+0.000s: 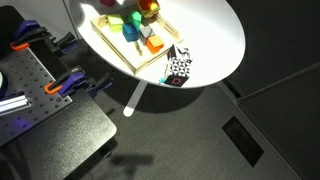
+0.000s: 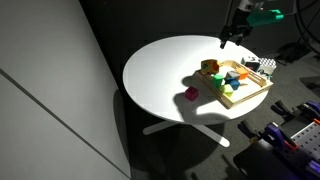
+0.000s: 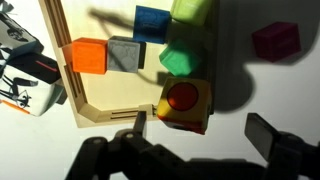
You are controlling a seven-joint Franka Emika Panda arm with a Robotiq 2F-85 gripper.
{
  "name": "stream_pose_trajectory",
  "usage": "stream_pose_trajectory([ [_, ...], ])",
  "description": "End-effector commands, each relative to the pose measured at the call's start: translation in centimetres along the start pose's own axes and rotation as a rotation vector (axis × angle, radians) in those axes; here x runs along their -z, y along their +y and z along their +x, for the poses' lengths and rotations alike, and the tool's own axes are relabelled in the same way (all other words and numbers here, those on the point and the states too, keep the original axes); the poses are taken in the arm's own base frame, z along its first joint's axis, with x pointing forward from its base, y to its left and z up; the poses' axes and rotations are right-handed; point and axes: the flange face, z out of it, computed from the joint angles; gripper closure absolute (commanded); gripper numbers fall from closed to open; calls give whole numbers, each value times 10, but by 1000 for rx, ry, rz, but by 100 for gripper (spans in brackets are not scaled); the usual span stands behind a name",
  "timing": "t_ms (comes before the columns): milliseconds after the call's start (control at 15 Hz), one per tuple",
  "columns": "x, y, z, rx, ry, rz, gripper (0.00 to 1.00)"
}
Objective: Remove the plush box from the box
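Jaws wide open, nothing held. In the wrist view the gripper (image 3: 200, 130) has one finger (image 3: 262, 132) on each side, and the plush box (image 3: 185, 105) sits just ahead of the gap, not touched.

I see the plush box at the corner of the wooden tray (image 3: 110, 112), at the end of the low rim. The green block (image 3: 180, 60) is just behind it; the gray block (image 3: 126, 53) and orange block (image 3: 88, 55) are further along.

In an exterior view the gripper (image 2: 234, 35) hangs well above the tray (image 2: 250, 97). The tray lies near the round table's (image 2: 160, 70) edge, with the patterned cubes (image 1: 178, 68) at the rim. There is bare tabletop toward the middle, apart from the magenta block (image 2: 188, 95) near that corner.
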Motion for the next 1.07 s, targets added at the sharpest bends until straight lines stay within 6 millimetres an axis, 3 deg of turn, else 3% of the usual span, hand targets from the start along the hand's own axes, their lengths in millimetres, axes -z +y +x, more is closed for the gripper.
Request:
stream_pose_trajectory([
  [0,-24,-8,22,5,36,9,0],
  [333,-56,-10,39,3,30,4,0],
  [1000,-93,-28,60,21,6,-3,0],
])
